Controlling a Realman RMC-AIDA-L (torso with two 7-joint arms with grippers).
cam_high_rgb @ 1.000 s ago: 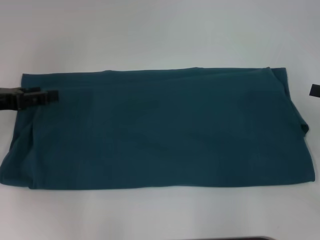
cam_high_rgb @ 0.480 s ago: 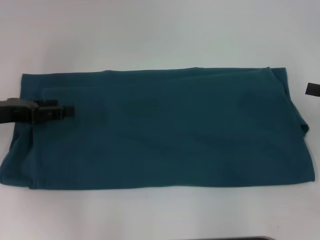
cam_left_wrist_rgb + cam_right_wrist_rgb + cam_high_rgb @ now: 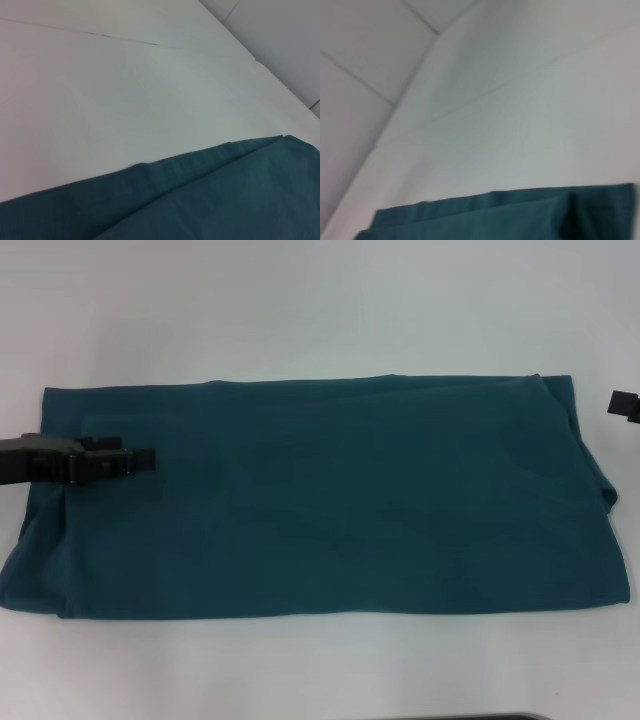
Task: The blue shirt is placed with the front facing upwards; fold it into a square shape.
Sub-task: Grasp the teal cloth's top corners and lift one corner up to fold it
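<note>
The blue shirt (image 3: 340,500) lies flat on the white table as a long teal rectangle, plain side up, with no letters or collar showing. My left gripper (image 3: 145,459) reaches in from the left and hangs over the shirt's left end, a little inside its edge. Only a small dark tip of my right gripper (image 3: 625,405) shows at the right border, just off the shirt's far right corner. In the left wrist view, the shirt (image 3: 225,200) shows layered fold edges. In the right wrist view, the shirt (image 3: 495,215) shows a folded corner.
The white table (image 3: 320,310) surrounds the shirt on all sides. A dark edge (image 3: 470,717) shows at the near border of the head view. Seams between table panels (image 3: 125,40) run across the far side.
My left gripper has moved to the right, further over the shirt's left end, and slightly toward me. The tip of my right gripper has shifted a little away. The shirt has not moved.
</note>
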